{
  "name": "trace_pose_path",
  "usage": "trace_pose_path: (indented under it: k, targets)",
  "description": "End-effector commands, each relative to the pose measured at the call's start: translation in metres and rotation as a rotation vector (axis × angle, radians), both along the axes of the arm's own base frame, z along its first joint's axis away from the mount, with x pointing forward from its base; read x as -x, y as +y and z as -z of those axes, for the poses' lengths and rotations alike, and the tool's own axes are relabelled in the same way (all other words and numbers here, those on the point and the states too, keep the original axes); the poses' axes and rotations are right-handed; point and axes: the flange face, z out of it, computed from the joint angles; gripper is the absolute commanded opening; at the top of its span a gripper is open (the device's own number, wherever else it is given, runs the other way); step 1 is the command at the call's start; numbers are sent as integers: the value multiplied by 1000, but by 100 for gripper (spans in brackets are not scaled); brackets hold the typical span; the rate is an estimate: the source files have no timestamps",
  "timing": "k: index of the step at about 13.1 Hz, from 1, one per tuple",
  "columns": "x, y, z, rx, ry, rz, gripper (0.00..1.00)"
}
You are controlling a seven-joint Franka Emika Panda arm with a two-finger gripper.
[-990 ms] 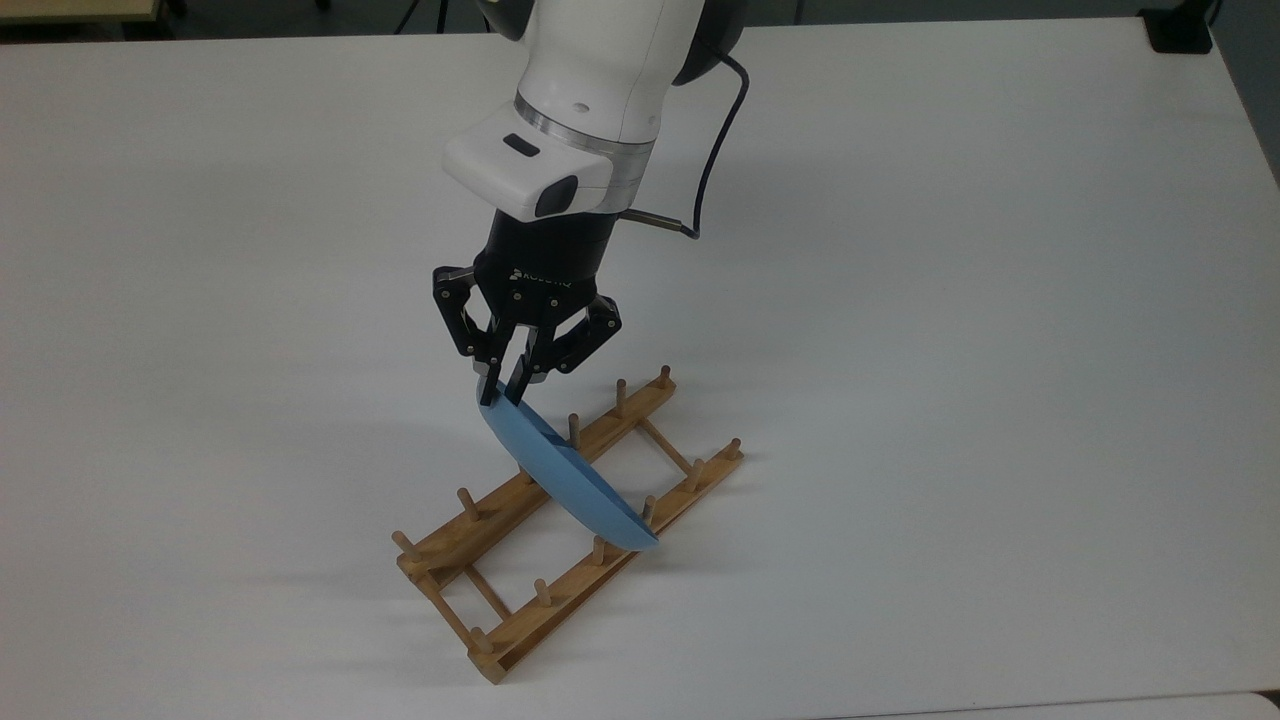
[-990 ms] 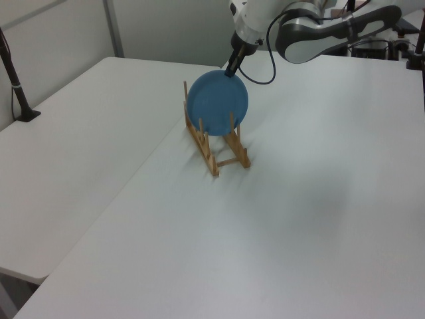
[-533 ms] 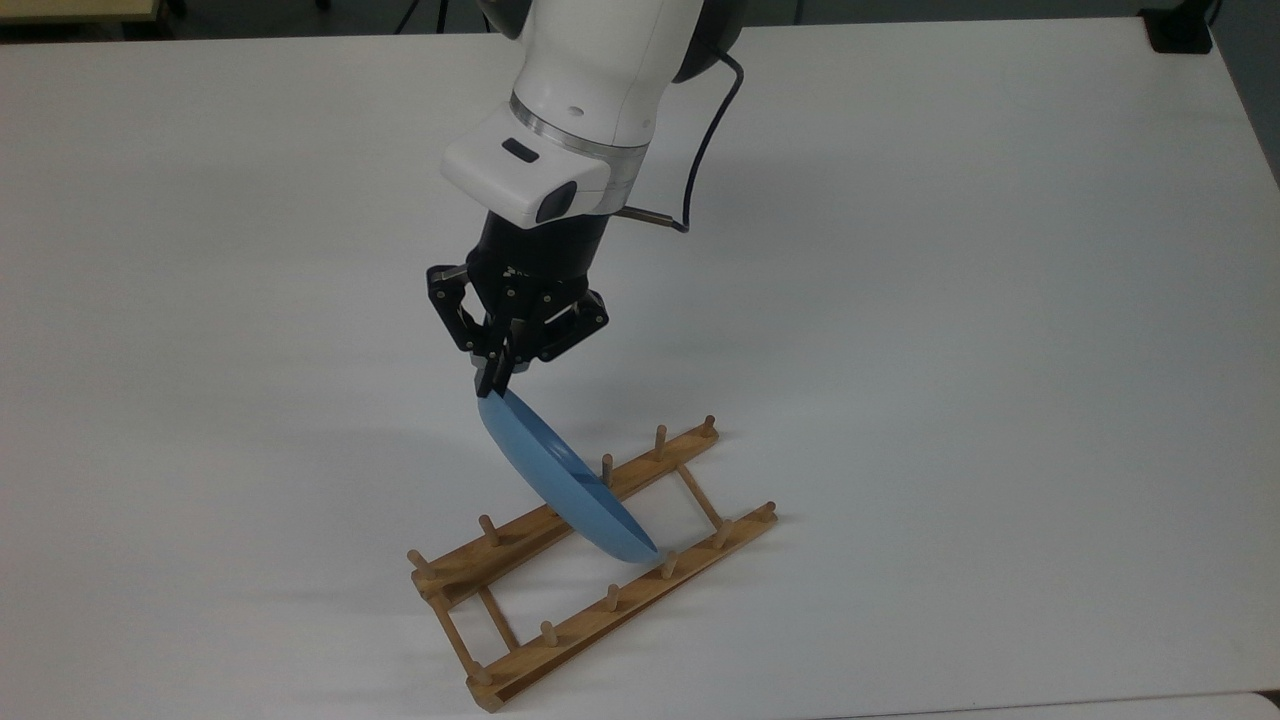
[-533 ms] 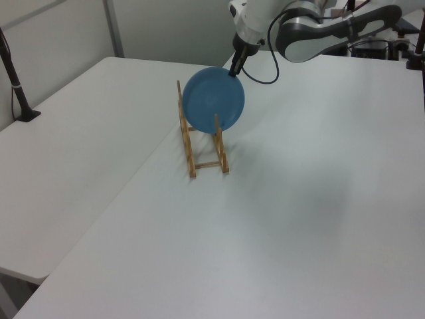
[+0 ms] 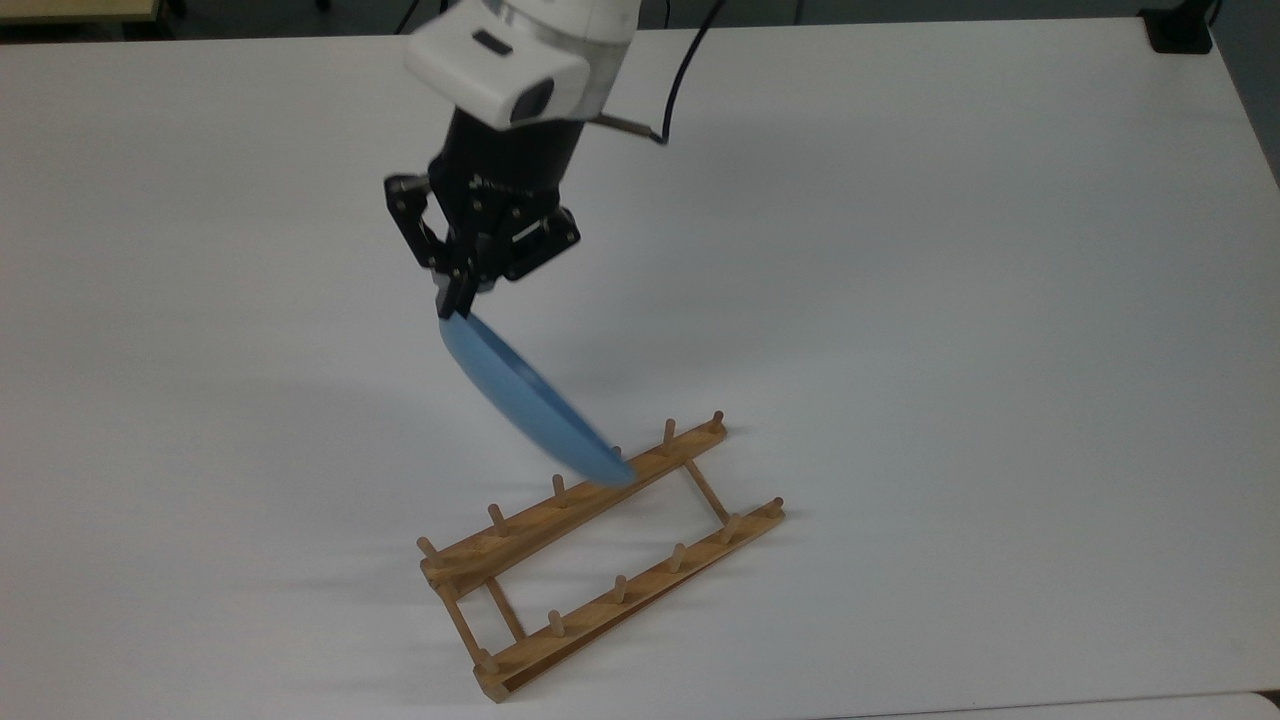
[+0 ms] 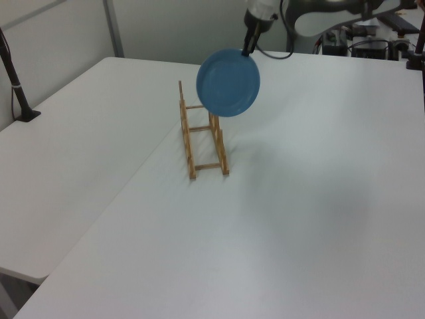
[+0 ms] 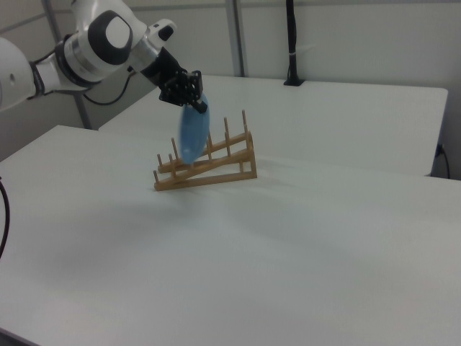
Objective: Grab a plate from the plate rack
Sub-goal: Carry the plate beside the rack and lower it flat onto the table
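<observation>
The white arm reaches down from the top view's upper edge, wrist tilted, its black claw (image 5: 455, 300) pointing down toward the top view's lower left, its 2 fingers pinched together on the plate (image 5: 530, 405) rim.

Top view looks down close; side views share plate rack (image 6: 202, 136)

You see the light-blue plate (image 5: 525, 400) (image 6: 228, 82) (image 7: 191, 134) hanging on edge, tilted, above the plate rack (image 5: 600, 555) (image 6: 202, 139) (image 7: 209, 167), its top rim pinched in the tool (image 5: 455, 300). The wooden rack, pegs upright, lies on the white worktop (image 5: 950, 300) below the plate.
</observation>
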Motion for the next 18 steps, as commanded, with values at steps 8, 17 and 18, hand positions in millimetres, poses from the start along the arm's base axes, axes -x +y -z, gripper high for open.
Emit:
trace_pose_path:
  k: [8,17,18]
  targets:
    - [48,-39,62,-234,568,-288,0]
    - [64,28,206,-204,883,-420,0]
    - [63,31,218,-198,892,-425,0]
